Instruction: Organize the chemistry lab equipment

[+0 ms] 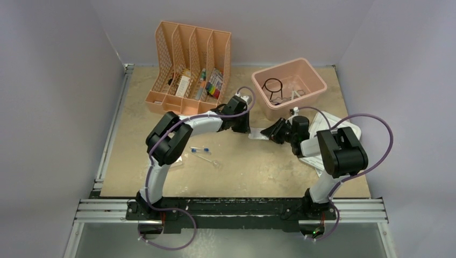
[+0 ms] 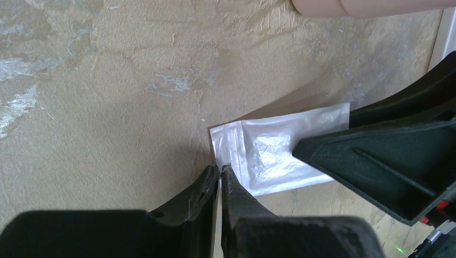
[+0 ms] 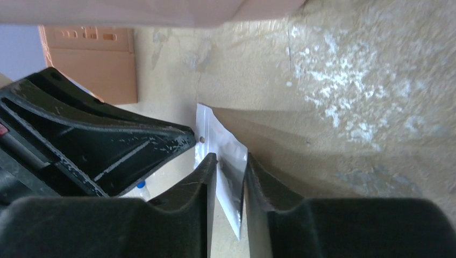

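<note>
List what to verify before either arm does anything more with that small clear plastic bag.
1. Left gripper shut on a corner of the small clear plastic zip bag: ok.
2. Right gripper pinching the bag's opposite end firmly: cannot tell; its jaws stand close around the bag.
3. Zip strip sealed: cannot tell.
4. What the bag holds: cannot tell.
5. Blue-capped clear tube lying on the table apart from both grippers: ok.

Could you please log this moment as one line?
left gripper: shut on plastic bag | right gripper: closing on same bag | both arms at bag over table
</note>
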`<action>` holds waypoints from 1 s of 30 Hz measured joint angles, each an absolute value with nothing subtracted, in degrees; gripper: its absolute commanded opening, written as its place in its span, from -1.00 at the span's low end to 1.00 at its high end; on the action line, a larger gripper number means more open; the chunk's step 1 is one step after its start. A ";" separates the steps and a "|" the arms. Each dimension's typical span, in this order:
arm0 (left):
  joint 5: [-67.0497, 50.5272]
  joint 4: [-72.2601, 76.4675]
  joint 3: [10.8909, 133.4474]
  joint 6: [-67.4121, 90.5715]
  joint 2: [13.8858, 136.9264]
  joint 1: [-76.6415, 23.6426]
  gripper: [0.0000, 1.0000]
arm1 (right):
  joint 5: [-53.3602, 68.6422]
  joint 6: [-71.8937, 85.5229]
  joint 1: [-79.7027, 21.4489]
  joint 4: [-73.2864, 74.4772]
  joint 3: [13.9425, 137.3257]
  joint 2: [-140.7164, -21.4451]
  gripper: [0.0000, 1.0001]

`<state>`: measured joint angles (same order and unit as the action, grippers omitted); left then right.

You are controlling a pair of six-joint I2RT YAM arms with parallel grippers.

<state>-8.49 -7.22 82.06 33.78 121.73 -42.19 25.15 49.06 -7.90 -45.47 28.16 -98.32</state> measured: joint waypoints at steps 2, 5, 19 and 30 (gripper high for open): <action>-8.23 -7.25 82.06 33.78 121.73 -42.24 -0.85 | 25.28 49.34 -8.10 -45.67 27.51 -98.32 -0.75; -8.03 -7.22 82.04 33.45 121.73 -42.35 -0.79 | 25.23 49.93 -8.14 -45.65 26.83 -98.30 -1.00; -2.28 -10.33 74.91 29.91 107.46 -38.33 -0.38 | 27.00 35.70 -8.14 -21.23 35.59 -80.09 -1.00; 5.93 -5.19 74.13 28.47 91.18 -32.86 -0.29 | 24.80 22.17 -7.53 3.29 59.83 -72.23 -1.00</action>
